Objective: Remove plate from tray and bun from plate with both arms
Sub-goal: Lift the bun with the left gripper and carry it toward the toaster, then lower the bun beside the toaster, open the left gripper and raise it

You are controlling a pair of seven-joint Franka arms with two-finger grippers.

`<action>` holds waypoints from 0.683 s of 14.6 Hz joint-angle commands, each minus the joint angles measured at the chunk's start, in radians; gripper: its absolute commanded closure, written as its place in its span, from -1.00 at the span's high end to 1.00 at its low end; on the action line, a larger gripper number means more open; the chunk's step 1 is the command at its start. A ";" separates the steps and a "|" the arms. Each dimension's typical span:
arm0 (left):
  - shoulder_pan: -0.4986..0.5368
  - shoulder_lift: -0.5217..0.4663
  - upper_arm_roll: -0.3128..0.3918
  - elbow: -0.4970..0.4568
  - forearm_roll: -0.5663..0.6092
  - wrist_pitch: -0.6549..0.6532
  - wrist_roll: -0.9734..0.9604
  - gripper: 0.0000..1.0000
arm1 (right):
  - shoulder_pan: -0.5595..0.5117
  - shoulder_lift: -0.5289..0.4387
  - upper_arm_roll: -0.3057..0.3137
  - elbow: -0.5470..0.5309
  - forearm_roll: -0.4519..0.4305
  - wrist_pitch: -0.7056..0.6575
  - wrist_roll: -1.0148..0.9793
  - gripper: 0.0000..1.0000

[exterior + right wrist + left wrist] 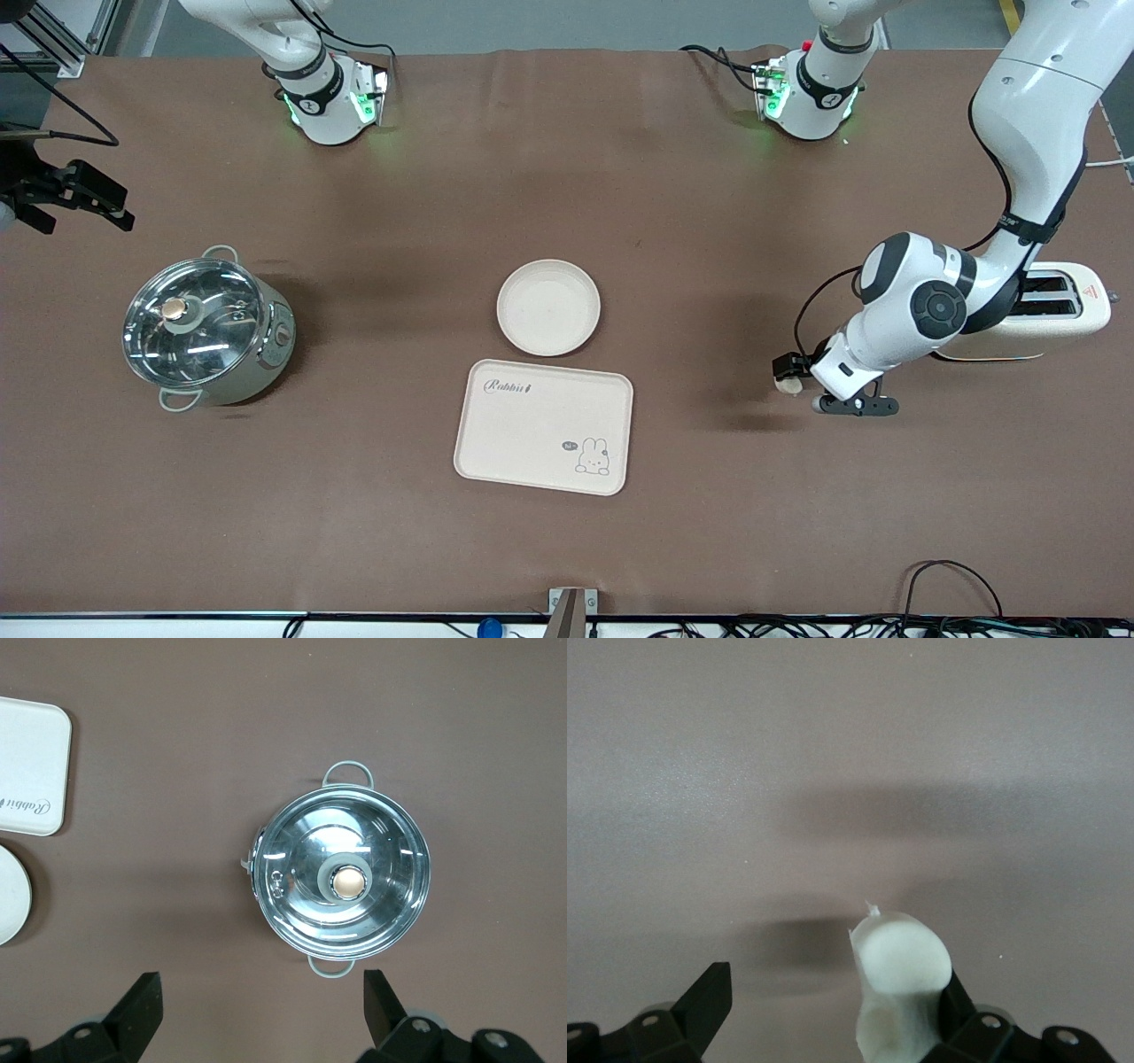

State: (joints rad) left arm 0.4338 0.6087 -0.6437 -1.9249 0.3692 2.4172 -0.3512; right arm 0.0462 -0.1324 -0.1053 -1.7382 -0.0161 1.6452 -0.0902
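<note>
The left gripper (833,992) hung low over the brown table (567,177) toward the left arm's end, with its two black fingers spread wide and clenching nothing. The bun (904,961), a small pale lump, stood between them and touched only one finger (957,1001). The other finger was well clear of it. Whether the bun already rested on the table could not be told.

The step in hand looked like setting the bun down. To finish it well, the gripper would need to rise straight up, so that the touching finger did not drag or tip the soft bread. If the bun clung to the finger, a slow lift would let it come free.

The round plate (548,307) sat empty on the table, off the tray (542,425) and just beside it, farther from the front camera. The rectangular tray with its rabbit drawing was also bare. The task therefore appeared nearly complete.

The right gripper (261,997) waited high over the table toward the right arm's end, its fingers released and holding nothing. A steel pot with a glass lid (208,323) stood below it. A cream toaster (1059,310) stood near the left arm's elbow, farther from the front camera than the bun. It was the one thing to mind as that arm withdrew.
</note>
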 commanded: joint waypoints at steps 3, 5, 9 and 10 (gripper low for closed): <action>0.005 -0.010 -0.002 -0.008 0.036 0.003 -0.009 1.00 | 0.003 0.000 0.004 0.009 0.001 -0.004 0.004 1.00; 0.006 -0.007 -0.002 -0.008 0.054 0.003 -0.011 1.00 | 0.004 0.000 0.004 0.009 0.001 -0.002 0.004 1.00; 0.002 -0.039 -0.010 0.084 0.060 -0.120 0.001 1.00 | 0.006 0.000 0.004 0.011 0.001 -0.004 0.004 1.00; 0.000 -0.043 -0.023 0.145 0.060 -0.206 0.006 1.00 | 0.006 0.000 0.004 0.011 0.001 -0.005 0.004 1.00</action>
State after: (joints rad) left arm 0.4350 0.6014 -0.6466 -1.8719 0.4101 2.3527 -0.3496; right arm 0.0482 -0.1324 -0.1024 -1.7380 -0.0159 1.6460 -0.0902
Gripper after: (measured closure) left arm 0.000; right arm 0.000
